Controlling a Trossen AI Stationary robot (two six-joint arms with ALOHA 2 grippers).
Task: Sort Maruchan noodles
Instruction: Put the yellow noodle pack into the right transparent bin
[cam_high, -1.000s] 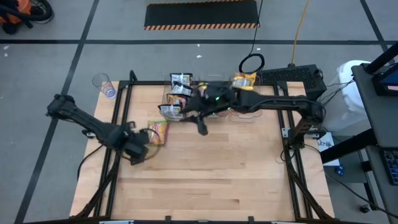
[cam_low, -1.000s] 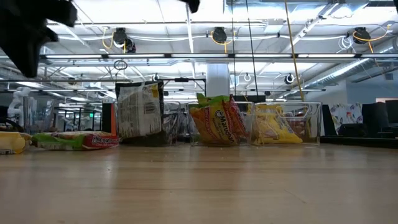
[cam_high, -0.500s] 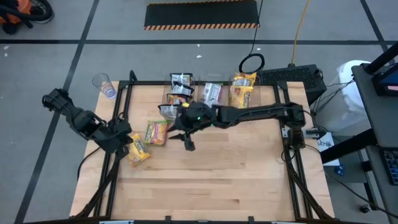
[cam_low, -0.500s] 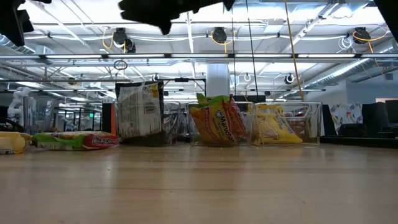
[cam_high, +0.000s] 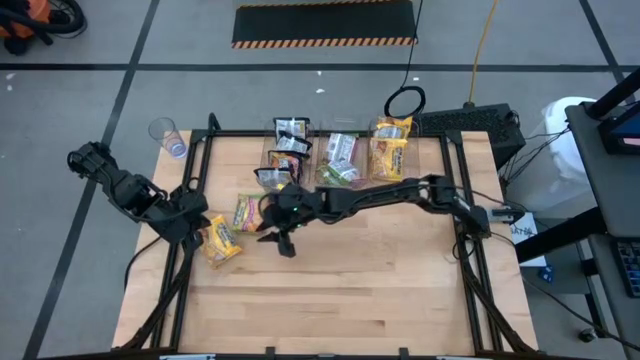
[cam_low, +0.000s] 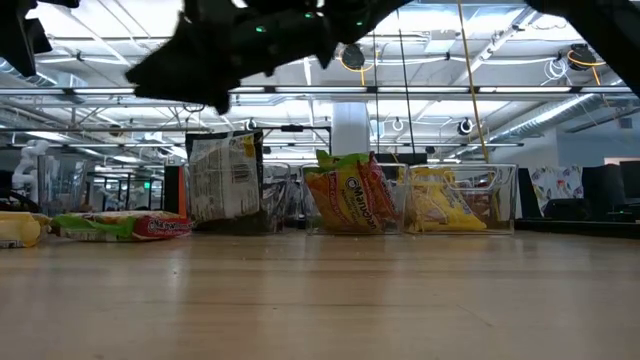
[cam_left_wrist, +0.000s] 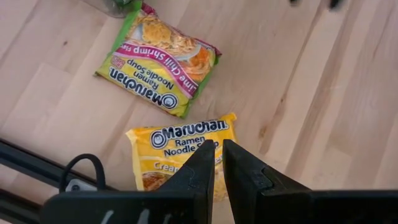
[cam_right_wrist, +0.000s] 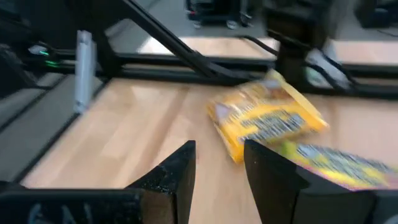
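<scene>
The right gripper (cam_high: 283, 240) stretched low across frame centre, fingers apart, empty. The left gripper (cam_high: 190, 222) hung at left, nearly closed, empty, above a yellow packet (cam_high: 222, 241).

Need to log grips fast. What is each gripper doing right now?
Left gripper: nearly shut, holding nothing, above the yellow packet.
Right gripper: open, empty, near the green packet.

Near half of the worktop (cam_high: 340, 290) lies bare; clutter sits at the far and left sides.
Clear bins (cam_high: 340, 160) stuffed with packets line the far edge. A yellow packet (cam_high: 222, 241) and a green-edged packet (cam_high: 252, 212) lie loose at left, the right arm (cam_high: 400, 192) stretched low beside them.
</scene>
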